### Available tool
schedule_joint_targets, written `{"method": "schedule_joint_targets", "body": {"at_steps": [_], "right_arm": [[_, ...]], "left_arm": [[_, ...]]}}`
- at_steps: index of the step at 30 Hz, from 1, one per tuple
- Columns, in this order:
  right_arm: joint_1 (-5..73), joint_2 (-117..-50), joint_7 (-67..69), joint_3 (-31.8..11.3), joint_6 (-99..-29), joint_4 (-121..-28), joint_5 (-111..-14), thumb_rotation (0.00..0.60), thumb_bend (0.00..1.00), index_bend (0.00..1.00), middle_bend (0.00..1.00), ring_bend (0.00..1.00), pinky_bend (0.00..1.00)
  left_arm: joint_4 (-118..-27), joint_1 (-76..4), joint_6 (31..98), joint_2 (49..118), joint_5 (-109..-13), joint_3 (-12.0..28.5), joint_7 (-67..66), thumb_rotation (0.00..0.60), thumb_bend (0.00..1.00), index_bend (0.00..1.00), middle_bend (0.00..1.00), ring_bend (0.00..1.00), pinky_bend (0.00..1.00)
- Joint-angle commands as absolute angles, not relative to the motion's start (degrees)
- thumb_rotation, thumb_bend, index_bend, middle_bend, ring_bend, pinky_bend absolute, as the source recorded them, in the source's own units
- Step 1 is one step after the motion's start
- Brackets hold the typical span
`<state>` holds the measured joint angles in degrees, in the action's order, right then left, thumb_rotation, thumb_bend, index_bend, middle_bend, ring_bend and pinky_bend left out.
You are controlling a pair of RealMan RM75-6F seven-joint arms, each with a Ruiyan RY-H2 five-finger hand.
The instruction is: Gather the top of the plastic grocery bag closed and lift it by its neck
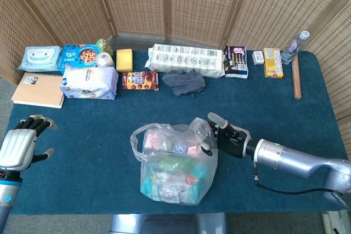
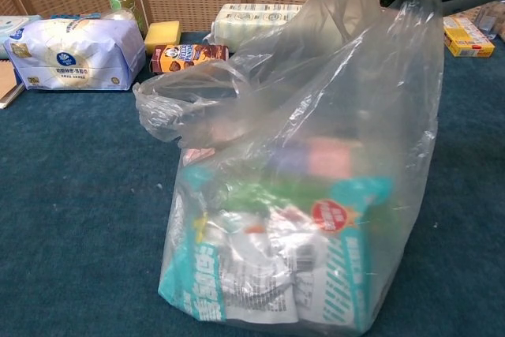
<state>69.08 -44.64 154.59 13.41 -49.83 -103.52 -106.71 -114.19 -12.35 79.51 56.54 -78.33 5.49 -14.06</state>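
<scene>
The bag (image 1: 175,163) stands upright at the table's (image 1: 274,108) near-centre, its mouth slack, with the right hand (image 1: 225,138) pinching its right top edge, while the far-off left hand (image 1: 19,146) hovers spread and empty.

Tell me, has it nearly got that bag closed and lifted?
Not yet. The right hand grips one side of the plastic bag at its top. The other handle hangs loose, the mouth gapes, and the bag sits on the table. The left hand waits apart, open.
</scene>
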Motion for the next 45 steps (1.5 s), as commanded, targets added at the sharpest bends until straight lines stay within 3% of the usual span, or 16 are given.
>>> {"method": "schedule_joint_targets", "body": {"at_steps": [1,7,13,17,22,29,32,38,45], "right_arm": [[69.8,-44.0,153.1,13.7,-47.2,-104.8,-104.7,0.300,0.13,0.51,0.64,0.70,0.72],[70.0,-43.8,146.4,14.8,-47.7,-105.1,-108.1,0.304,0.12,0.38,0.49,0.54,0.50],[70.6,-45.1,149.9,16.4,-51.9,-102.9,-111.6,0.303,0.10,0.34,0.41,0.45,0.46],[71.4,-46.0,152.3,17.5,-54.7,-101.4,-113.8,0.303,0.10,0.34,0.40,0.44,0.48],[72.6,-46.8,157.1,19.3,-59.5,-98.9,-116.6,0.306,0.10,0.34,0.46,0.58,0.61],[74.4,-46.5,159.7,21.3,-63.1,-97.2,-118.5,0.310,0.10,0.43,0.57,0.67,0.75],[75.5,-46.3,161.0,22.2,-63.2,-96.9,-118.4,0.315,0.11,0.46,0.63,0.78,0.82],[77.0,-45.5,163.0,23.0,-58.7,-99.3,-112.8,0.323,0.11,0.48,0.66,0.80,0.87],[77.3,-43.9,157.7,21.0,-47.1,-104.9,-99.2,0.412,0.13,0.39,0.68,0.88,0.90]], "left_arm": [[-114.2,-12.3,79.5,56.5,-78.3,5.4,-14.0,0.600,0.01,0.40,0.34,0.23,0.26],[-114.2,-12.3,79.6,56.4,-78.3,5.5,-13.9,0.600,0.01,0.40,0.34,0.23,0.26],[-114.3,-12.3,79.8,56.3,-78.4,5.4,-13.9,0.600,0.01,0.40,0.34,0.23,0.26],[-114.2,-12.1,79.9,56.1,-78.3,5.4,-13.7,0.600,0.01,0.40,0.34,0.23,0.26],[-113.9,-12.1,79.8,56.2,-78.1,5.3,-13.4,0.600,0.01,0.40,0.34,0.23,0.26],[-113.4,-12.2,79.4,56.4,-77.8,5.3,-12.9,0.600,0.01,0.40,0.34,0.23,0.26],[-113.3,-12.3,79.2,56.4,-77.8,5.3,-12.7,0.600,0.01,0.40,0.34,0.23,0.26],[-113.1,-12.3,78.9,56.6,-77.7,5.2,-12.4,0.600,0.01,0.40,0.34,0.23,0.26],[-112.8,-12.3,79.1,56.8,-77.9,5.2,-12.1,0.600,0.01,0.40,0.34,0.23,0.26]]}}
